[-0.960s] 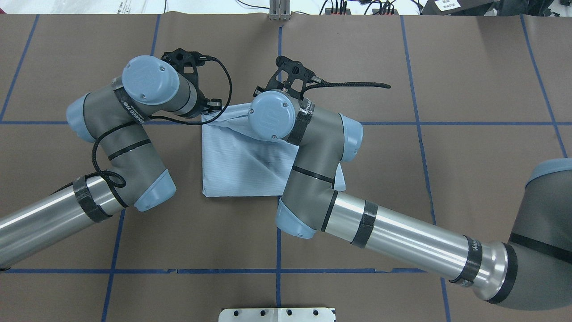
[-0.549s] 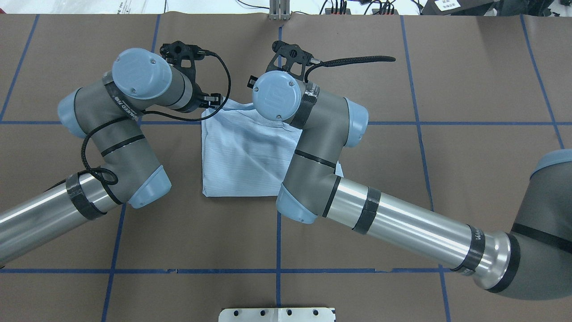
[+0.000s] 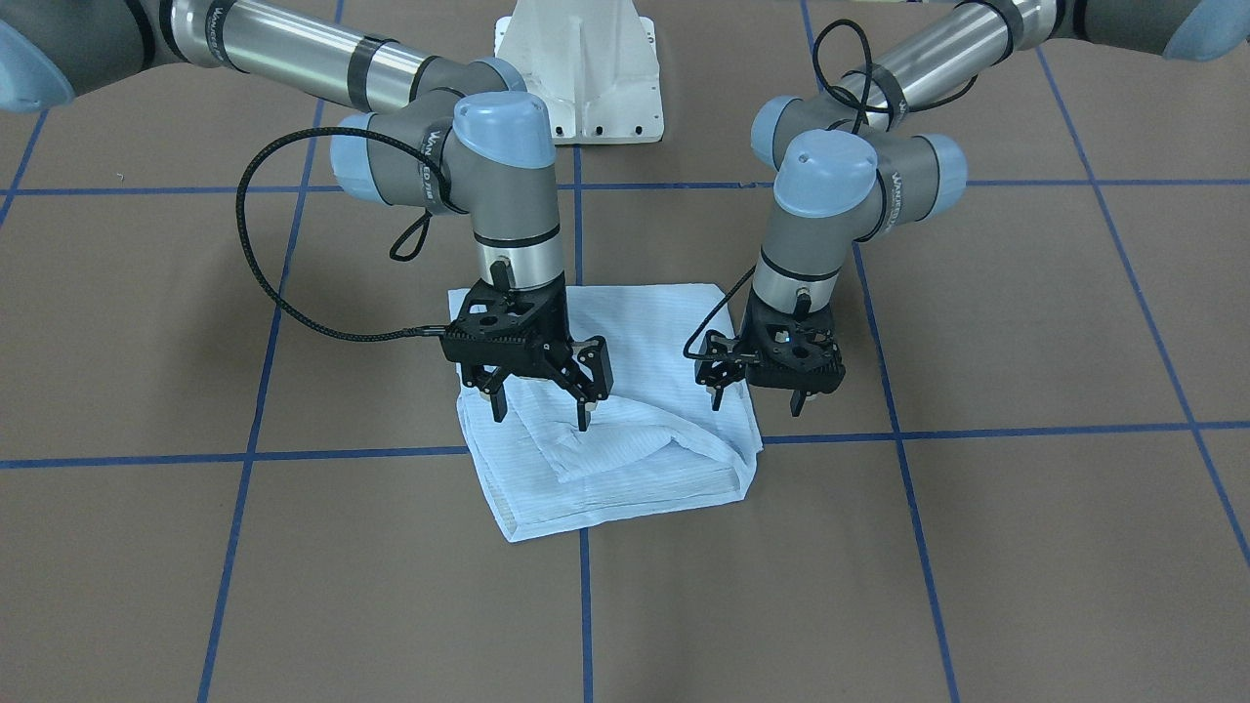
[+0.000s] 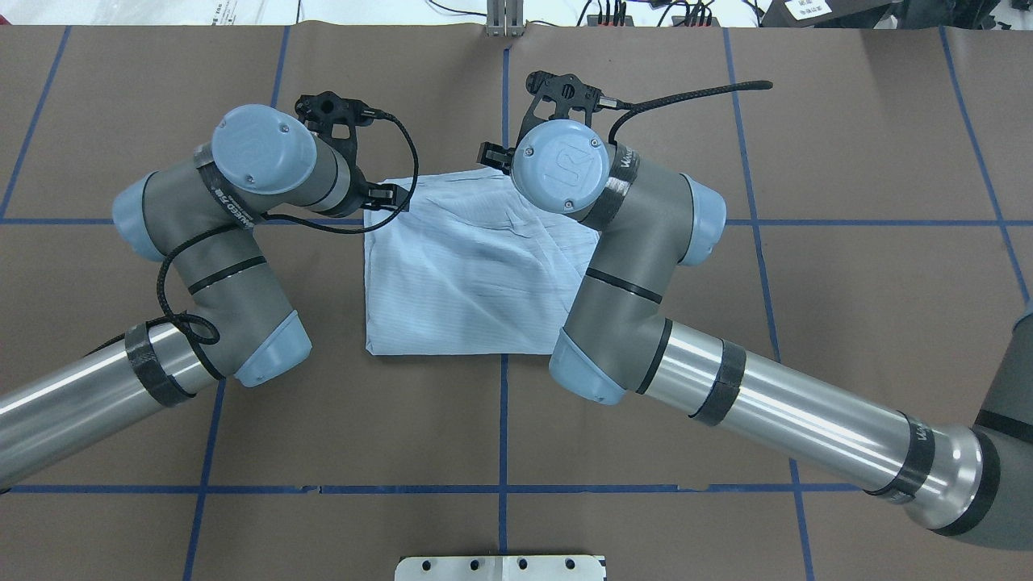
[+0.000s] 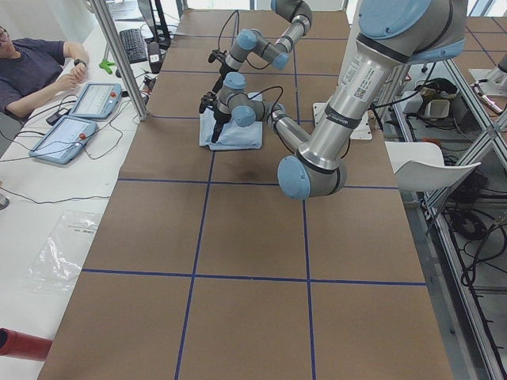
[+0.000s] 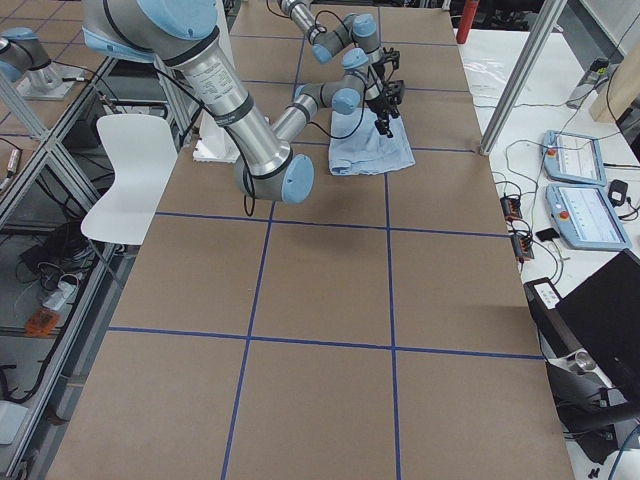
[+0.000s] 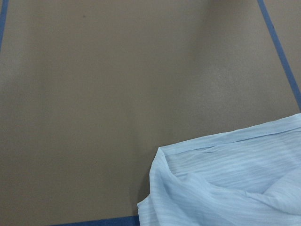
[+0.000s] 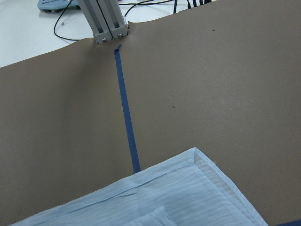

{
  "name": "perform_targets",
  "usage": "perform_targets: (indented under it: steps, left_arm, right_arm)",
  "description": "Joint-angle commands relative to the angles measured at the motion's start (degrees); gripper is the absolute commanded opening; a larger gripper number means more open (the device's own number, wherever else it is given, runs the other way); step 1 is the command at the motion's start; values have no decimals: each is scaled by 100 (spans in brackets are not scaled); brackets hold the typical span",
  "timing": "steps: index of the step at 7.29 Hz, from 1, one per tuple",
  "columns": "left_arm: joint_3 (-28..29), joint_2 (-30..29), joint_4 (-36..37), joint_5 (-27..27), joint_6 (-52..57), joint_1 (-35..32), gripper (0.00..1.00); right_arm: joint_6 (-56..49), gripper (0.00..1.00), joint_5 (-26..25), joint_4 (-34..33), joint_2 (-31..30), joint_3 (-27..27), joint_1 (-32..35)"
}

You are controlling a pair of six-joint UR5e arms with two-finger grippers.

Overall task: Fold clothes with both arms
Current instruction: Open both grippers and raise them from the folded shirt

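Pale blue striped shirt [image 3: 625,459] folded flat on the table, nothing gripped.
Left of the centre blue tape line [image 4: 505,105], the left gripper [image 3: 757,400] hangs spread and empty. The shirt lies across that line. Right of it, the right gripper [image 3: 540,410] gapes wide, also empty.

A brown table cover [image 4: 847,145] crossed by blue tape lines [image 4: 750,161] spreads all round the fingers [image 3: 584,412] of the right gripper [image 3: 540,412] and the left gripper [image 3: 757,398]. Ahead of the right fingers, an aluminium post [image 8: 106,21] stands at the table's far edge, where a tape line ends. Behind both pairs sits a white pedestal base [image 3: 578,73]. Well beyond the fingertips, past the table edge, a seated person [image 5: 36,67] has a control tablet [image 5: 93,99], a second tablet [image 5: 67,136] and a keyboard [image 5: 133,43] nearby. A white chair [image 5: 432,166] stands well behind.
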Motion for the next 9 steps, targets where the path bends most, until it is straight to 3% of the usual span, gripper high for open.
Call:
perform_targets:
  steps: [1, 3, 5, 6, 7, 9]
  left_arm:
    - [439, -106, -202, 14, 16, 52, 100]
    - [1411, -805, -327, 153, 8, 52, 100]
    - [1758, -853, -729, 401, 60, -114, 100]
    - [1751, -862, -731, 349, 121, -350, 100]
    - [1725, -836, -749, 139, 714, -665, 100]
    - [1149, -277, -863, -651, 1884, -1211, 100]
  right_arm:
    - [-24, 100, -3, 1, -49, 44, -2]
    - [-24, 100, -12, 1, -93, 35, -2]
    - [-24, 100, -47, -7, -119, -26, -10]
    - [-24, 100, -47, 106, -120, -44, -10]
    - [-7, 99, -39, 629, -102, -218, -10]
    - [-16, 79, -30, 1159, 38, -910, -37]
